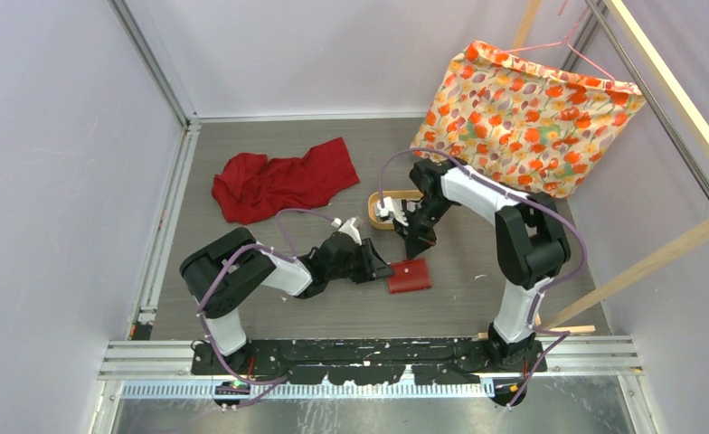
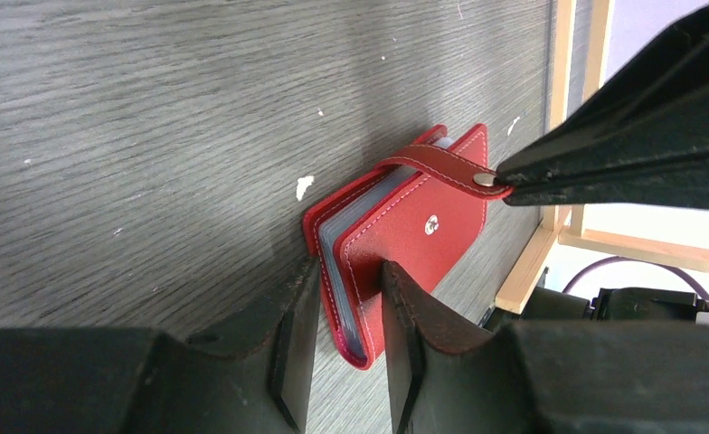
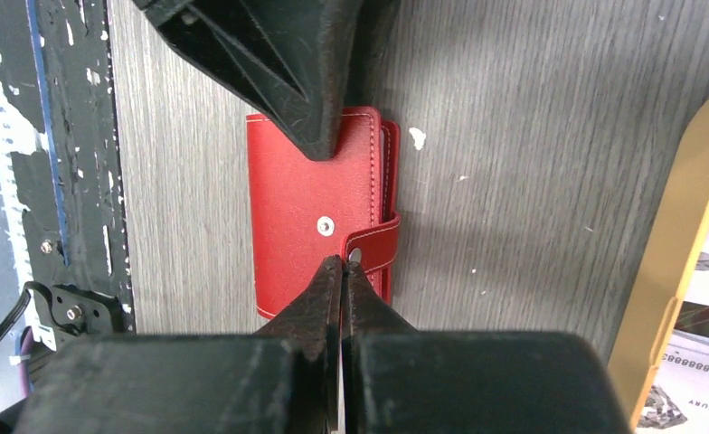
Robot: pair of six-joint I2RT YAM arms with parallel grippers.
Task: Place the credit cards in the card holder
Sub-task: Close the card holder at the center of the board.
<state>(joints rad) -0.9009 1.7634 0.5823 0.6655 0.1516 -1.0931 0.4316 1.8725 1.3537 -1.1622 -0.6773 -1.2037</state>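
Observation:
The red card holder point(image 1: 411, 277) lies on the grey table; pale inner pockets show along its edge in the left wrist view point(image 2: 396, 226). My left gripper point(image 1: 386, 269) is closing on its near corner, one finger point(image 2: 292, 334) on each cover. My right gripper point(image 1: 415, 252) is shut, its tips pinching the end of the snap tab point(image 3: 376, 246), which arches up off the cover point(image 3: 292, 208). Credit cards point(image 3: 705, 258), whitish with dark print, lie in the oval tan wooden tray point(image 3: 663, 271). In the top view the right arm partly hides the tray point(image 1: 375, 213).
A crumpled red cloth point(image 1: 278, 181) lies at the back left. A floral fabric bag point(image 1: 527, 117) hangs on a pink hanger at the back right. A wooden frame point(image 1: 658, 258) runs along the right side. Walls close in on the left and at the back.

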